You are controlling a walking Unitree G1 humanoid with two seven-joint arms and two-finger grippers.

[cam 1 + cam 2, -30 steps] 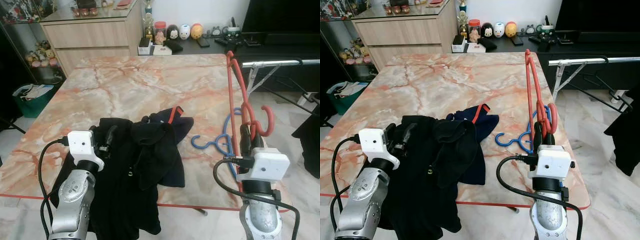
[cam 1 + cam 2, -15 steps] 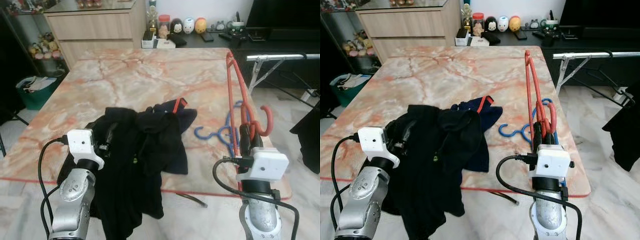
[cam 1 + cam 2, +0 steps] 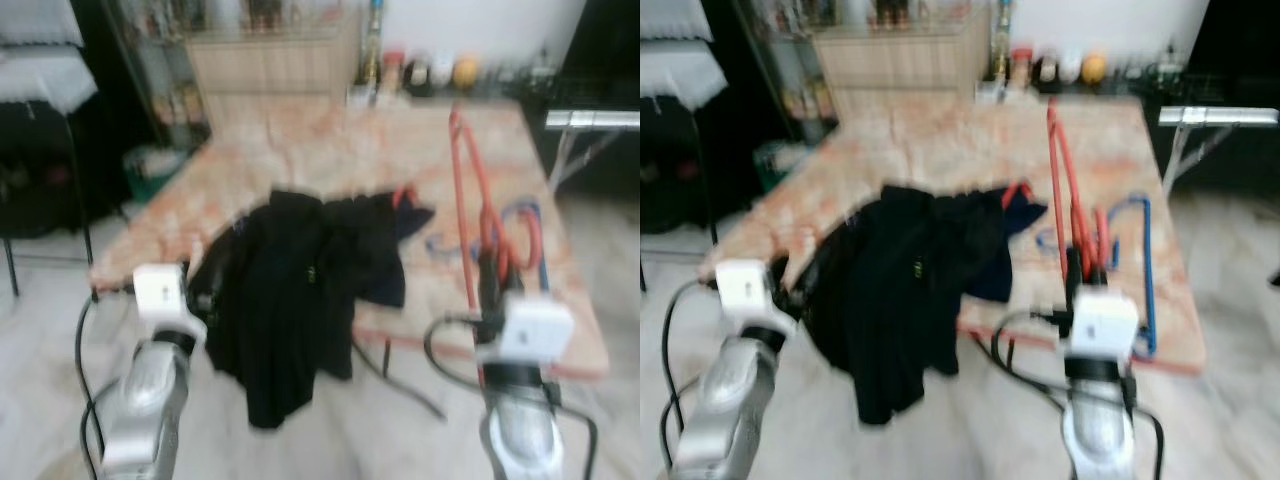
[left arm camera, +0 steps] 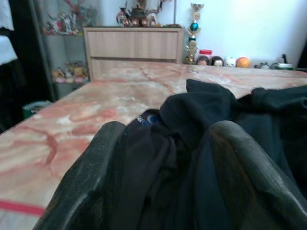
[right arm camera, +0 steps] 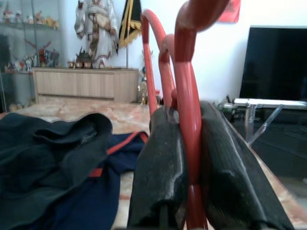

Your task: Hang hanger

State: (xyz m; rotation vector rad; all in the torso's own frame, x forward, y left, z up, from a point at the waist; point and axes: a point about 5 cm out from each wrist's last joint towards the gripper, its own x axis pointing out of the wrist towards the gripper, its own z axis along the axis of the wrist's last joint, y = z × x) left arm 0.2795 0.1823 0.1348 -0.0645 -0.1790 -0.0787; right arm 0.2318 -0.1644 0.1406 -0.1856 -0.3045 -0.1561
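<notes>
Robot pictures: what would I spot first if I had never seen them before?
Probably the red hanger, standing tall above the right side of the marble table, pinched in the shut jaws of the right gripper. Next, the black clothes heaped at the table's near edge and spilling over it, bunched by the open left gripper. A blue hanger lies flat on the table beside the red one.

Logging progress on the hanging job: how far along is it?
Done: the right end effector is shut on the red hanger, and the left end effector is open by the black garment, which droops off the marble table. In hand: carrying only the red hanger. Left: the garment isn't on the hanger, nothing hangs on the rack, and a blue hanger remains.
</notes>
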